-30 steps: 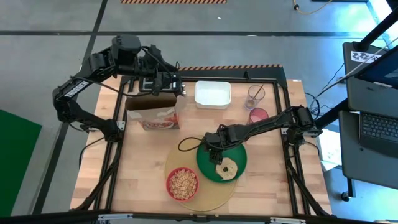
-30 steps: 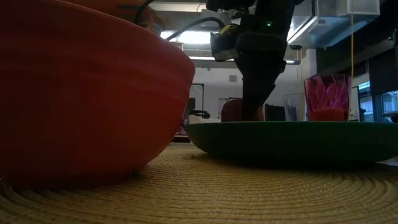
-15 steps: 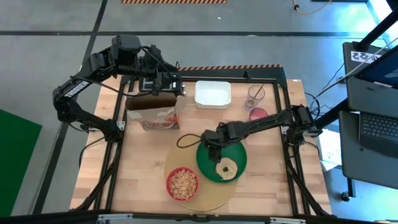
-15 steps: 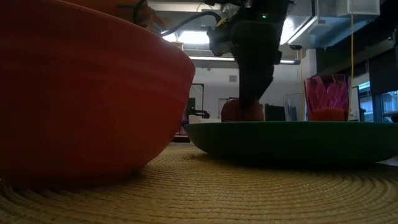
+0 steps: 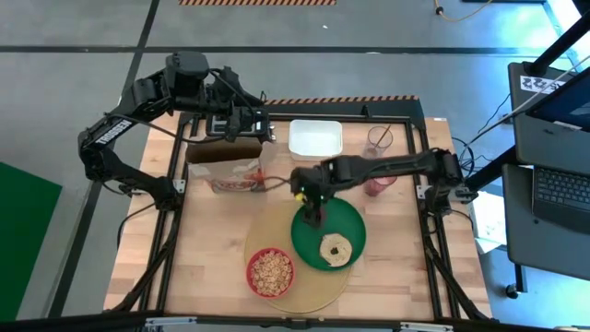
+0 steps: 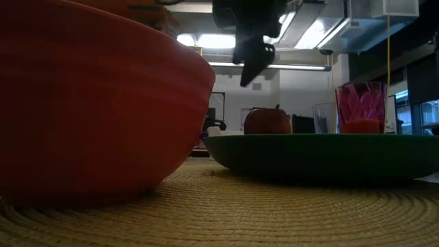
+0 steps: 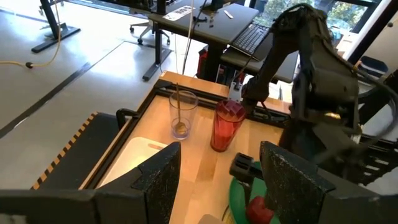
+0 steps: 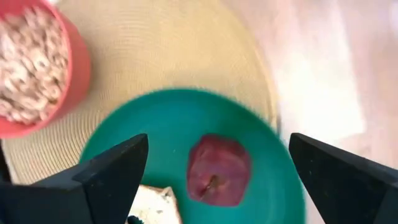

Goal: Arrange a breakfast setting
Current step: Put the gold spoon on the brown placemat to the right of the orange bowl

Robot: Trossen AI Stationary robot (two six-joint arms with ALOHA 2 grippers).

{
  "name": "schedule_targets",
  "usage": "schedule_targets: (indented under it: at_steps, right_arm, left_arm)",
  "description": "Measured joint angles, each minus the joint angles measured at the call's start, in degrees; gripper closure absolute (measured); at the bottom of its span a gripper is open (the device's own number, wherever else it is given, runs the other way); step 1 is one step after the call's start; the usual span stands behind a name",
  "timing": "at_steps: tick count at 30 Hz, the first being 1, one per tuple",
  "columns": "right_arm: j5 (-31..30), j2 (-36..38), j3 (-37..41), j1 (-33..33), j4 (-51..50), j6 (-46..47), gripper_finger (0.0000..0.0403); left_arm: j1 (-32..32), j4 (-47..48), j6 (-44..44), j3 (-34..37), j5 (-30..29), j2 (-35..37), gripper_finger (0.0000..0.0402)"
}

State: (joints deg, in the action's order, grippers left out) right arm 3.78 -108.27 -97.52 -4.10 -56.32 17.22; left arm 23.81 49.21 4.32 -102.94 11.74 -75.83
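Wooden bench (image 5: 207, 240), bearing a round tan mat (image 5: 263, 235). Behind the mat: cereal box (image 5: 226, 166), white tray (image 5: 315, 140), pink cup (image 5: 376, 173), clear glass (image 5: 378, 138).

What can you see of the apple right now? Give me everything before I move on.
The apple is small, dark red and smooth-skinned, with a short stem that points up in the low view. It sits upright on the green plate, near the plate's far edge, close to the bagel but apart from it. Nothing grips it: the right end effector hangs open above it, clear of the fruit.
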Motion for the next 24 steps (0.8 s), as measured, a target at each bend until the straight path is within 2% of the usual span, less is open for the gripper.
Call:
schedule_targets:
  at_steps: [7,14,17,24]
  right_arm:
    - [3.4,0.0,-5.4,2.1,-2.9,0.3,0.0013]
    - [2.6,0.0,-5.7,2.6,-2.7,0.5,0.0013]
    - [-3.2,1.1,-5.7,2.7,-4.6,1.9,0.0013]
    - [-22.2,8.8,-5.8,2.7,-15.0,6.6,0.0013]
  left_arm:
    - [0.0,0.0,0.0,0.0,1.6,0.0,0.0189]
    - [0.0,0.0,0.0,0.0,1.3,0.0,0.0189]
    - [0.0,0.1,-0.6,0.0,1.3,0.0,0.0189]
    - [0.0,2.5,-3.9,0.0,1.4,0.1,0.0189]
